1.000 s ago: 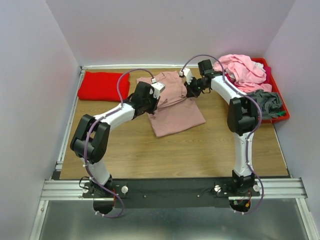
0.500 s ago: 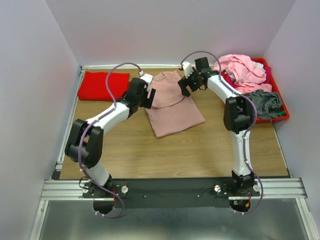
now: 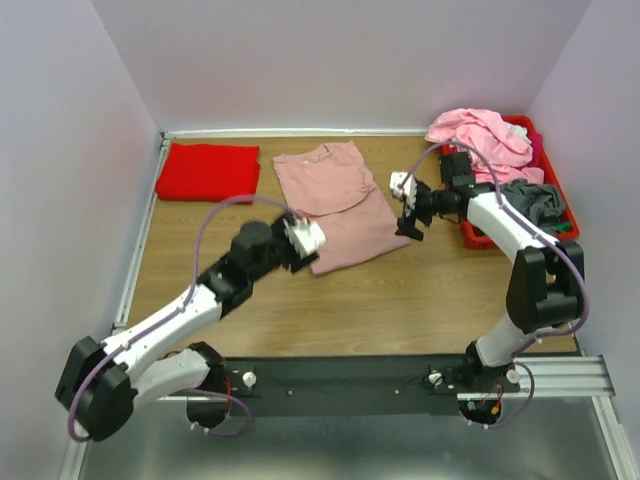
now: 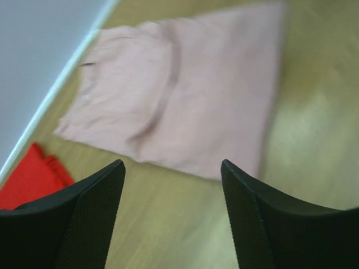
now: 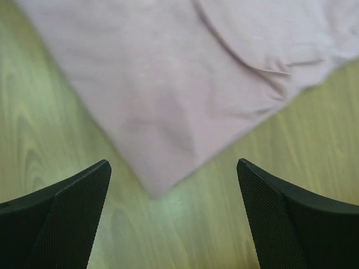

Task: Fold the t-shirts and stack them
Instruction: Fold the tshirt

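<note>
A dusty-pink t-shirt [image 3: 335,205] lies flat on the wooden table, its upper part folded over itself. My left gripper [image 3: 303,250] hovers at the shirt's near-left edge, open, with only bare wood between its fingers [image 4: 90,207]. In the left wrist view the pink t-shirt [image 4: 185,95] lies ahead of the left gripper [image 4: 171,185]. My right gripper [image 3: 410,222] is open just off the shirt's near-right corner [image 5: 160,188]. Nothing sits between the right gripper [image 5: 174,182] fingers. A folded bright red t-shirt [image 3: 208,172] rests at the far left.
A red plastic bin [image 3: 562,230] stands at the far right, heaped with light pink shirts [image 3: 482,138] and a grey one [image 3: 532,205]. Walls close in the table at the back and both sides. The red t-shirt [image 4: 31,179] shows at the left wrist view's lower left.
Both grippers were shut at the shirt's far part a second ago, opened, and pulled back toward the near side. The pink shirt stays on the table, released.
</note>
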`<control>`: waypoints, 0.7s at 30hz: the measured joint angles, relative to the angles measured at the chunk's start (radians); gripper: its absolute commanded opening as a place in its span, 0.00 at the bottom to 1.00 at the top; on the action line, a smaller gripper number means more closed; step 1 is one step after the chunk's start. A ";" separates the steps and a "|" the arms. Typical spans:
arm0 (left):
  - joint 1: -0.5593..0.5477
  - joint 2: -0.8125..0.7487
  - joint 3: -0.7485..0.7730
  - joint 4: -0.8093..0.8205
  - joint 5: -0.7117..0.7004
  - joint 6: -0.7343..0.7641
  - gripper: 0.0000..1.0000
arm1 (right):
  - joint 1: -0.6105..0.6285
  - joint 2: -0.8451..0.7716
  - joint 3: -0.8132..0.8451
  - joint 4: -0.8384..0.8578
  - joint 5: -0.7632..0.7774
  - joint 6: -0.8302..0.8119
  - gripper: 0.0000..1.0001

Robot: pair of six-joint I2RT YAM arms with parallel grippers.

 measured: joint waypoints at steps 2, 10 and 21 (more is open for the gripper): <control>-0.072 -0.056 -0.124 0.000 0.055 0.086 0.31 | 0.010 -0.001 -0.024 -0.038 -0.010 -0.060 0.75; -0.103 0.055 -0.083 0.031 0.086 0.179 0.59 | 0.014 0.136 0.061 -0.104 -0.039 -0.114 0.87; -0.192 0.280 -0.084 0.113 0.085 0.277 0.65 | 0.038 0.138 -0.006 -0.140 0.021 -0.341 0.87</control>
